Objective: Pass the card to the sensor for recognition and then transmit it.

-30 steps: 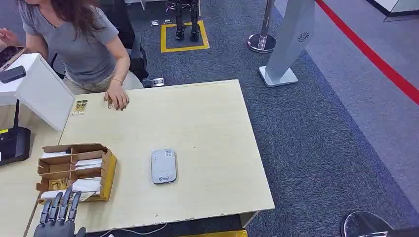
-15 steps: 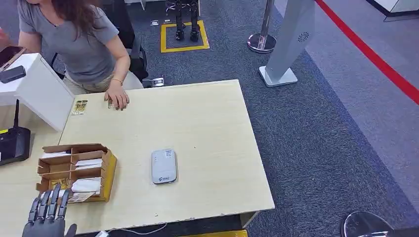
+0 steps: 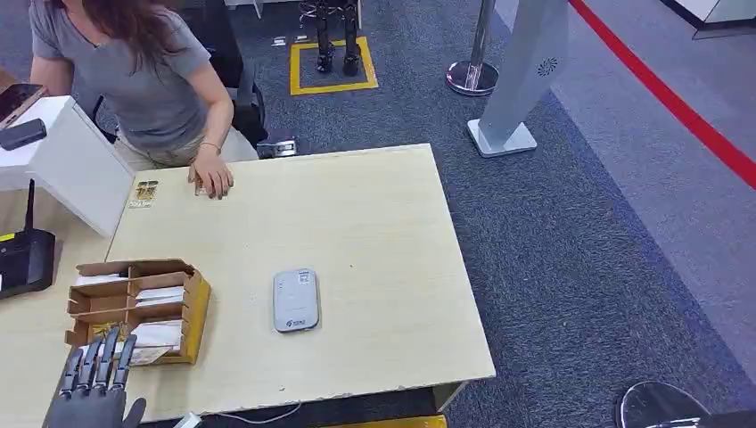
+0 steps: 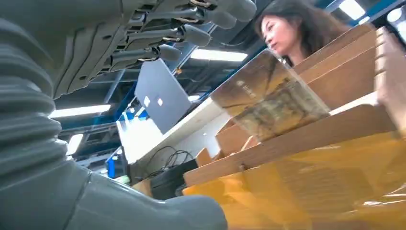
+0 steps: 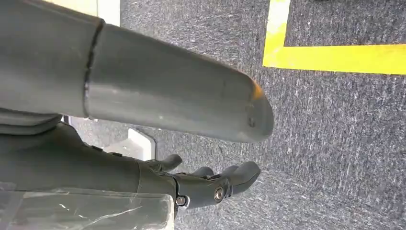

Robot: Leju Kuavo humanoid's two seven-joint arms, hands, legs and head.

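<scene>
One left hand (image 3: 94, 385) at desk (image 3: 374, 223) near-left edge, fingers spread, empty, just short of the card box (image 3: 134, 310). Card (image 4: 270, 96) upright in near compartment. Sensor (image 3: 296, 300) mid-desk, bare surface around. Right hand (image 5: 201, 184) empty, fingers loosely apart, over carpet.

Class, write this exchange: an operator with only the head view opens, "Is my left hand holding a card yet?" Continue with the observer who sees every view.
Observer: No. The left wrist view shows the left hand with fingers spread, holding nothing.
Operator: Is a card close by?
Observer: One printed card leans out of the cardboard box just ahead of those fingers.
Operator: And my right hand?
Observer: The right hand hangs over grey carpet beside a yellow floor line.
</scene>
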